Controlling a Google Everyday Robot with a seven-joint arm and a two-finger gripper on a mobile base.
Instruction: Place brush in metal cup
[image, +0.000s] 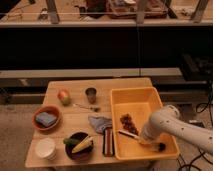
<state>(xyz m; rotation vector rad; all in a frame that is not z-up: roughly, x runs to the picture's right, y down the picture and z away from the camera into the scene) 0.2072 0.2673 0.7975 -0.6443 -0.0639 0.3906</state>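
The brush (131, 135) lies inside the yellow bin (137, 97) near its front, with its whitish handle running left to right and a dark end (161, 146) at the right. My gripper (145, 140) reaches down from the white arm (167, 120) into the bin, right at the middle of the brush handle. The arm hides its tips. The metal cup (91, 94) stands upright on the wooden table (75, 87), just left of the bin, beside its back part.
On the table are an apple (63, 96), a short thin utensil (85, 107), a red bowl with a blue sponge (46, 118), a white paper cup (46, 148), a dark bowl of food (79, 144), a grey cloth (99, 123) and a dark red bar (108, 141). Brown bits (129, 121) lie in the bin.
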